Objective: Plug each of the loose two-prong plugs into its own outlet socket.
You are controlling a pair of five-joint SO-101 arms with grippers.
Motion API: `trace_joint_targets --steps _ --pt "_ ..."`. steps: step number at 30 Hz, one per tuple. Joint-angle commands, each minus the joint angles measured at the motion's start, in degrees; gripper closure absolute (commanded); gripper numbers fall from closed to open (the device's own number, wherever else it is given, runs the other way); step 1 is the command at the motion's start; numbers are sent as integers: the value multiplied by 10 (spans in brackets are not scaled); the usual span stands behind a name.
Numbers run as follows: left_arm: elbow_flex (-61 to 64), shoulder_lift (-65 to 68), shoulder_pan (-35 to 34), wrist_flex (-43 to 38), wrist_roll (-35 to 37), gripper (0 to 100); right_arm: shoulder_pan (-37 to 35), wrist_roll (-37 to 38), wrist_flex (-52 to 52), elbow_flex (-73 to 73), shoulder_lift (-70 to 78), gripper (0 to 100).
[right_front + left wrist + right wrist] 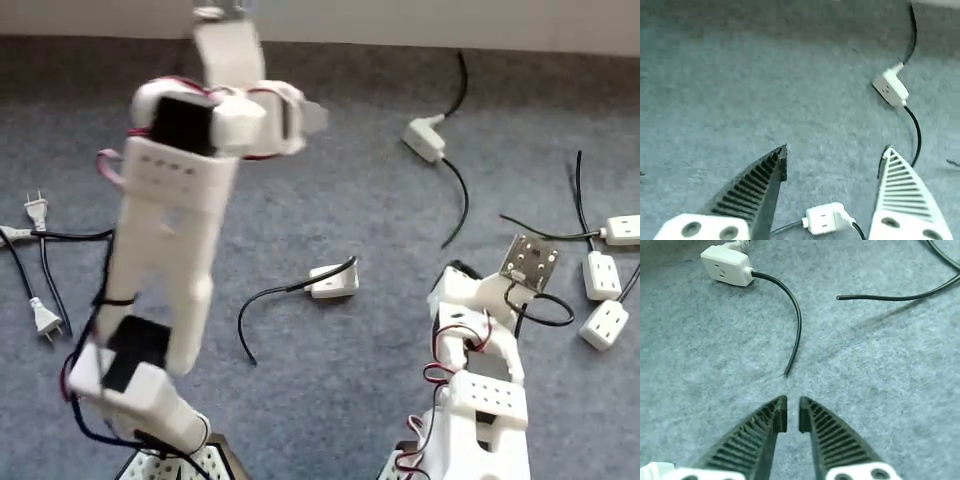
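Three loose two-prong plugs (pixel 37 208) (pixel 45 320) lie on the carpet at the far left on black cords. A white outlet socket (pixel 333 282) (pixel 825 218) lies mid-carpet. My left gripper (pixel 835 150) hangs open well above the carpet, and this socket shows low between its fingers. A second socket (pixel 425 138) (pixel 890 90) (pixel 725 262) lies farther back, its black cord's loose end (pixel 787 374) just ahead of my right gripper (pixel 792 402). That gripper is low over the carpet, shut and holding nothing.
Three more white sockets (pixel 622 230) (pixel 600 272) (pixel 605 322) sit at the right edge among black cords. The left arm (pixel 170 200) stands tall over the left half of the carpet. The right arm (pixel 480 400) sits at the front right.
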Motion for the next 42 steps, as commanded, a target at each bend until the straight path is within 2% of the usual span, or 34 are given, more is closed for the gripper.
trace_joint_targets --steps 1,5,8,11,15,19,25,30,36,42 --pt "-7 -63 -79 -4 1 704 -36 -5 3 -3 -7 841" --pt "-7 -80 -145 76 1 704 -87 65 153 -105 0 818" --pt "41 -85 -190 84 -1 704 -111 86 293 -222 37 818" --pt "89 -80 -211 84 1 704 -114 136 389 -352 96 815" --pt "158 -84 -204 84 2 704 -131 256 499 -510 196 813" --pt "226 -80 -167 84 2 704 -177 411 626 -633 318 769" --pt "302 -80 -137 45 7 704 -241 550 785 -749 481 755" --pt "379 -83 -129 -25 66 704 -273 656 820 -757 531 755" --pt "396 -84 -131 -41 70 704 -279 753 791 -757 567 755" --pt "399 -80 -132 -41 70 704 -341 767 763 -770 650 755"
